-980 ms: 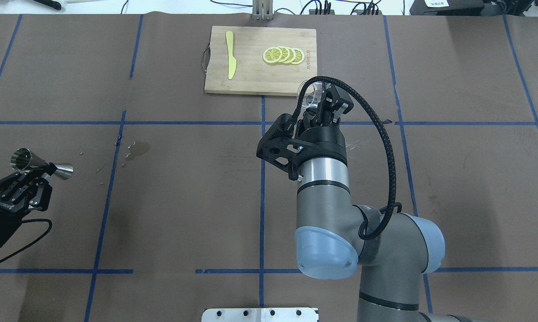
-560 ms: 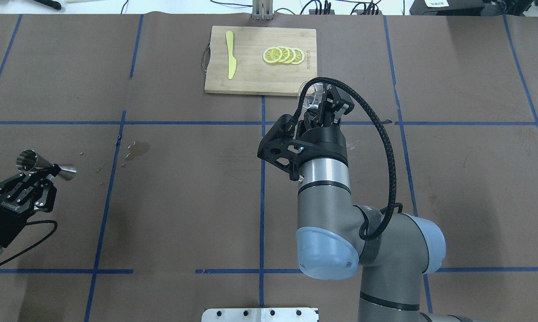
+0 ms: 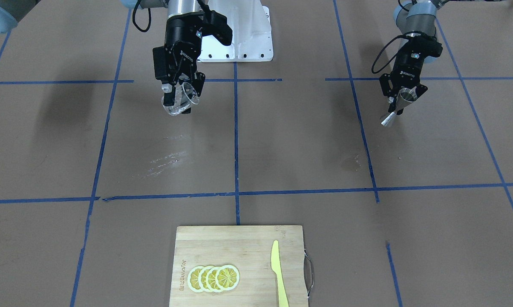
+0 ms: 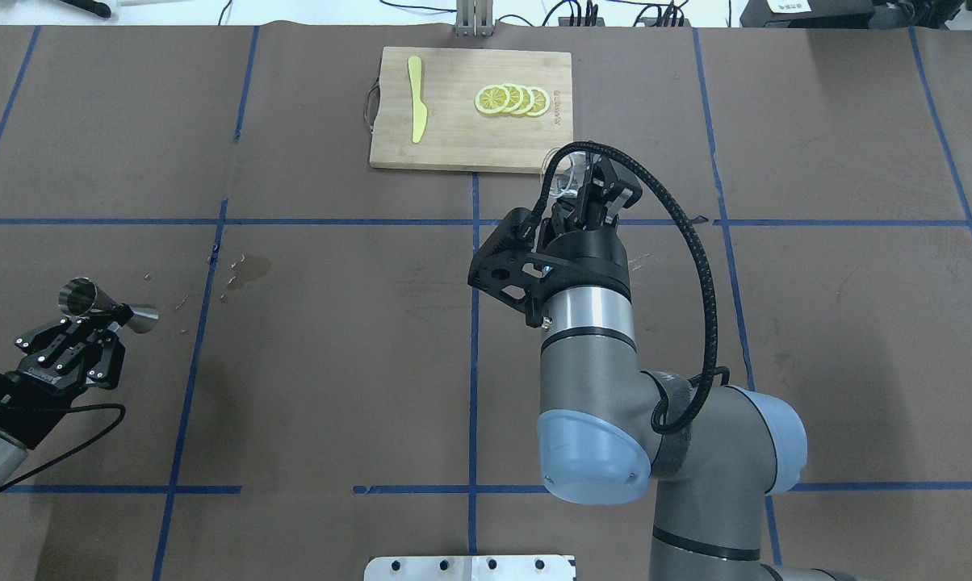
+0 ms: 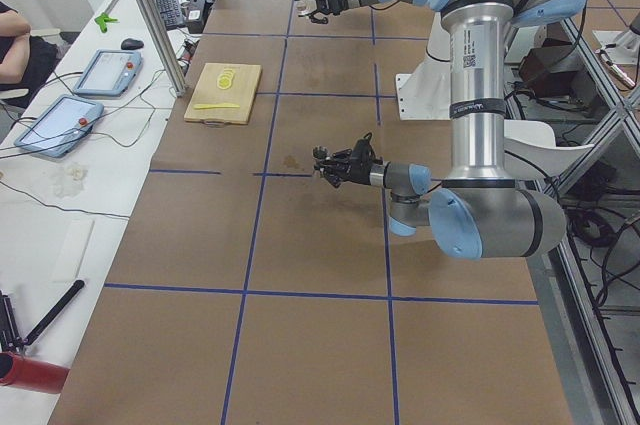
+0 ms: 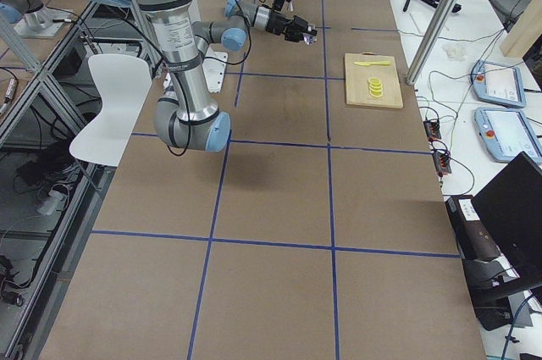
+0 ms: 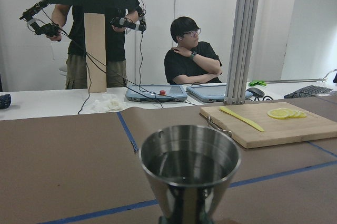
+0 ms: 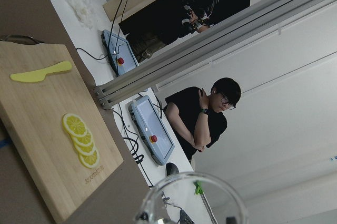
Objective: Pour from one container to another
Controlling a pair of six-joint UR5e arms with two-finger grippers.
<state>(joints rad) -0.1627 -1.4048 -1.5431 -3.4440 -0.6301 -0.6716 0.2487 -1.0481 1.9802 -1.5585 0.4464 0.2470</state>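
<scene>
White ROBOTIQ lettering marks the right gripper.

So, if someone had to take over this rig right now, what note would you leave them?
Left end effector: shut on the jigger at its waist, held off the table on the robot's left.
Right end effector: shut on the glass, which is tilted and in the air just right of the centre line.
Done: both vessels are picked up.
Left: they are far apart, so bring them together and pour the glass into the jigger. I cannot tell whether either holds liquid.
</scene>
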